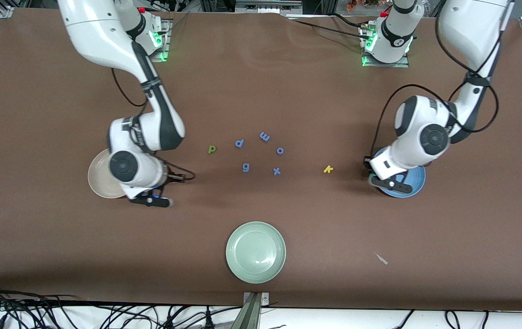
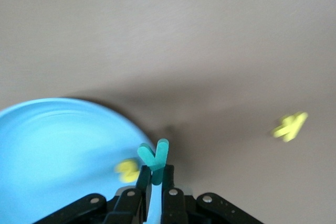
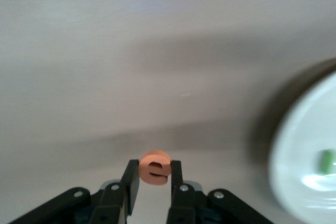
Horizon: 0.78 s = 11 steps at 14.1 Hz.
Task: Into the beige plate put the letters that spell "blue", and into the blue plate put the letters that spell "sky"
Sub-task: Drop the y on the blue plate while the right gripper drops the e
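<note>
Left gripper (image 2: 155, 174): fingers pressed onto the teal y (image 2: 154, 156), which stands up between the pads; it hangs over the rim of the blue plate (image 1: 414, 185), on the side toward the middle of the table.
Right gripper (image 3: 153, 174): fingers pinch the orange e (image 3: 155, 167); it hangs over bare table just beside the beige plate (image 1: 98, 178), on that plate's side toward the table's middle.
Blue plate: sits at the left arm's end of the table, largely covered by that arm's wrist in the front view; a yellow letter (image 2: 127, 171) lies in it near the rim, too blurred to read.
Beige plate: sits at the right arm's end of the table, partly under the right arm's wrist; a small green piece (image 3: 327, 161) lies in it, its shape unclear.
Yellow k (image 1: 328, 169): flat on the table between the blue letters and the blue plate, apart from both.
Green p-shaped letter (image 1: 212, 149): on the table beside the blue letters, toward the right arm's end.
Blue letters (image 1: 261, 153): five in a loose ring near the table's middle.
Pale green plate (image 1: 256, 252): nearer the front camera than the letters; well apart from them.
Table (image 1: 60, 246): brown surface; a small pale scrap (image 1: 381, 258) lies nearer the front camera than the blue plate.
</note>
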Each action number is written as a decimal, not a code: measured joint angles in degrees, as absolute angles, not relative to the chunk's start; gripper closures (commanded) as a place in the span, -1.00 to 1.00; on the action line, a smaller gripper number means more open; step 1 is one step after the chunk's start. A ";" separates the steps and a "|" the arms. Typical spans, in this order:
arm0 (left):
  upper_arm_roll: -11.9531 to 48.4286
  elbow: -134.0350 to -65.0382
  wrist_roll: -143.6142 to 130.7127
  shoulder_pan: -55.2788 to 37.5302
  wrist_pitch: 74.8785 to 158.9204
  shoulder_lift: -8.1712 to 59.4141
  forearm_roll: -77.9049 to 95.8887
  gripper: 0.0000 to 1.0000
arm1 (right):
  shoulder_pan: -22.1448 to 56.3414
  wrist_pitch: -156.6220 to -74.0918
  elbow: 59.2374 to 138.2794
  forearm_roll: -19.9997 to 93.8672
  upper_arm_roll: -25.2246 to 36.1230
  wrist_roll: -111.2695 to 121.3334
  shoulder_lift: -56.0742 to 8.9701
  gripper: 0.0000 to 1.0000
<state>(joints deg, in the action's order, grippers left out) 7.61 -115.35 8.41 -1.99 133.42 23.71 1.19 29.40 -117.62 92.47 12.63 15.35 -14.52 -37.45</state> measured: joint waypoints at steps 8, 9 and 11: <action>4.45 -116.47 19.93 2.01 133.72 24.27 -0.70 -0.21 | 29.23 -117.66 103.22 12.64 27.62 9.66 -33.77 -0.99; 4.31 -116.47 20.02 2.04 133.79 24.28 -0.76 -0.32 | 29.22 -117.85 103.91 12.64 28.08 10.03 -33.77 -1.00; 4.35 -116.44 20.02 2.03 133.97 24.28 -0.77 -0.37 | 29.38 -117.93 104.32 12.69 28.14 9.53 -33.76 -1.00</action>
